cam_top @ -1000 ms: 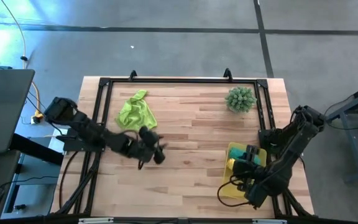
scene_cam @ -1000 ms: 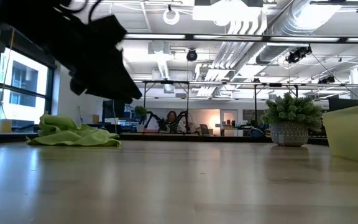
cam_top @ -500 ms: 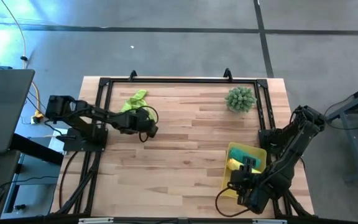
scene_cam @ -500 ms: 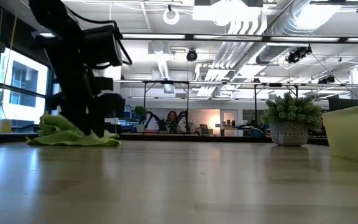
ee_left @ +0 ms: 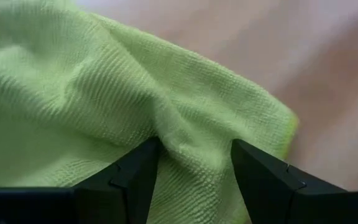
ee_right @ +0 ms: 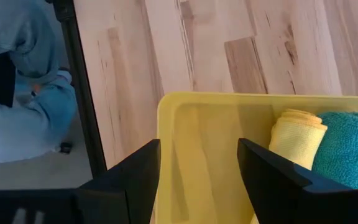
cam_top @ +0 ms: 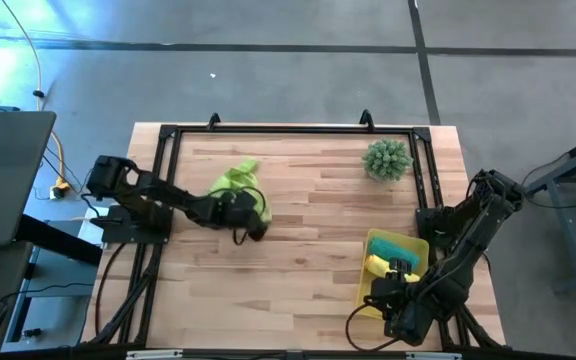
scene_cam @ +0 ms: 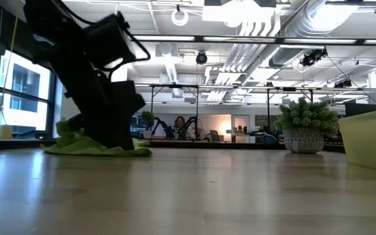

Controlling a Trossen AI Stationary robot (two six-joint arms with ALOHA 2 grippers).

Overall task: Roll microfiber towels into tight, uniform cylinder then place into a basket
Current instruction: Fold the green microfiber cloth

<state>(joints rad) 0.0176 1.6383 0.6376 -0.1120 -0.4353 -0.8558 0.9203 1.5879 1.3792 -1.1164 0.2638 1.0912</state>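
Note:
The lime green towel (cam_top: 236, 180) lies crumpled on the table's left half, and its edge rests on the wood in the low view (scene_cam: 77, 142). My left gripper (cam_top: 248, 218) is at the towel's right near side, part open around a fold of it (ee_left: 194, 168). The yellow basket (cam_top: 364, 298) stands at the near right and holds a rolled yellow towel (ee_right: 294, 137) and a rolled teal towel (ee_right: 347, 149). My right gripper (ee_right: 197, 162) is open and empty above the basket's near end (cam_top: 393, 290). My left gripper has a raised fold of the lime green towel (ee_left: 191, 140), close to its edge, between its two parted fingers (ee_left: 135, 177). The fingers slant down from above (scene_cam: 119, 134). The rest of the towel lies slack on the table behind the gripper.
A spiky green potted plant (cam_top: 386, 160) stands at the far right. A black frame (cam_top: 288, 130) runs along the table's edges. A person's grey-blue sleeve (ee_right: 23, 93) shows beyond the table in the right wrist view. Bare wood lies between the towel and the basket.
My left gripper has gone from mid-table toward the far edge onto the lime green towel and come down. It has then drawn the towel a little toward the table's right. My right gripper has gone from above the basket toward the near edge.

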